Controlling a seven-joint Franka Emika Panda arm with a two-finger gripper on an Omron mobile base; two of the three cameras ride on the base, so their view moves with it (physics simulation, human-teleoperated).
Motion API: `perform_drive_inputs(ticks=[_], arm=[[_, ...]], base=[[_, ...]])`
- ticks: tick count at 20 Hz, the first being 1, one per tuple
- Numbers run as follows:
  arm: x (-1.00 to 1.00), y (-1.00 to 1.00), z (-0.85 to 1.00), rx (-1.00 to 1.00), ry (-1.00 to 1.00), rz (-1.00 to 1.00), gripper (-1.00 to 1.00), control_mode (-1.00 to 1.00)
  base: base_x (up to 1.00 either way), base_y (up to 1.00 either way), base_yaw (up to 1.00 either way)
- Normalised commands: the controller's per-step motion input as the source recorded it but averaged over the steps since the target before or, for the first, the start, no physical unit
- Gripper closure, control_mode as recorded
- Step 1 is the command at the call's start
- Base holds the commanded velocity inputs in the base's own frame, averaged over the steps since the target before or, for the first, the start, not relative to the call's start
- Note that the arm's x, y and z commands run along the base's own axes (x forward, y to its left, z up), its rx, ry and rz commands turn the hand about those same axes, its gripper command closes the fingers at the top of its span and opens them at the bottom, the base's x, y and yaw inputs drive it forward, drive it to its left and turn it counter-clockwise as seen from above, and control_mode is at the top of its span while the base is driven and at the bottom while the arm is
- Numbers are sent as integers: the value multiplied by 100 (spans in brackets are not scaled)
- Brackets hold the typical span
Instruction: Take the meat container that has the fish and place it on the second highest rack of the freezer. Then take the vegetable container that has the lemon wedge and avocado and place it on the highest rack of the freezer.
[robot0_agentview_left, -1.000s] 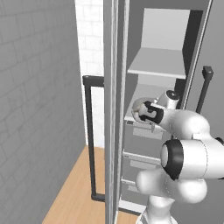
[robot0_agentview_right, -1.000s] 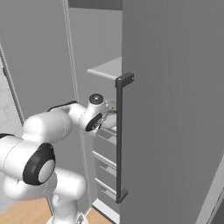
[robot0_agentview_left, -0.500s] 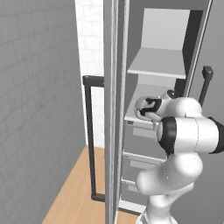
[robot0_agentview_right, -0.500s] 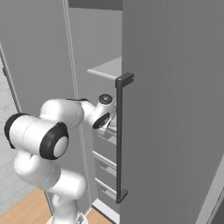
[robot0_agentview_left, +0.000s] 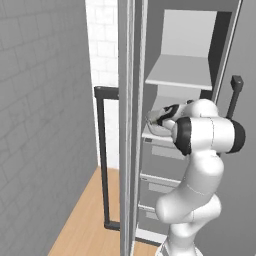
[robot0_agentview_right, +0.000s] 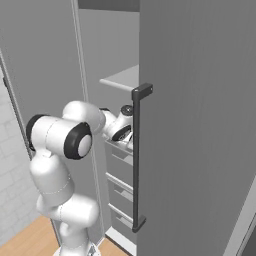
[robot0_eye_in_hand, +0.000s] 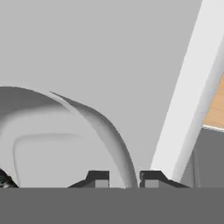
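Below, view by view.

**Left base view.** The freezer (robot0_agentview_left: 200, 30) stands open, and its door edge runs top to bottom through mid-frame, w/ a dark bar handle (robot0_agentview_left: 102, 160) on its left. You see the arm reaching into the compartment. The tool (robot0_agentview_left: 161, 116) sits under the highest rack (robot0_agentview_left: 177, 79), at the level of the lower shelf (robot0_agentview_left: 150, 136). A pale container (robot0_agentview_left: 151, 120) lies at the tool's tip, approx. over that lower shelf. You cannot tell if it rests fully on it. Grey drawers (robot0_agentview_left: 160, 162) lie below.

**Right base view.** A closed grey door (robot0_agentview_right: 200, 125) w/ a dark handle (robot0_agentview_right: 136, 160) fills the foreground. The tool (robot0_agentview_right: 125, 131) is partly hidden behind that handle, again below the highest rack (robot0_agentview_right: 122, 79) and above the drawers (robot0_agentview_right: 119, 167).

**Hand view.** The tool (robot0_eye_in_hand: 124, 178) is narrow. Its fingertips (robot0_eye_in_hand: 98, 178) stand either side of the container's curved rim (robot0_eye_in_hand: 107, 127). You cannot tell if the pads press on it. The tray's pale inside lies left of the rim, w/ a dark bit (robot0_eye_in_hand: 3, 179) at the lower-left edge, too cut off to identify. A strip of wood floor (robot0_eye_in_hand: 215, 107) shows at far right.
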Motion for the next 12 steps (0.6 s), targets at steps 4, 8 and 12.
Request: perform_drive_inputs(ticks=[4, 8, 12], arm=[[25, 0, -32, 0, 0, 0, 100, -100], [0, 0, -29, -3, 0, 0, 100, -100], [0, 0, -16, -8, 0, -6, 100, -100]], base=[[0, 0, 0], [0, 0, 0], [0, 0, 0]])
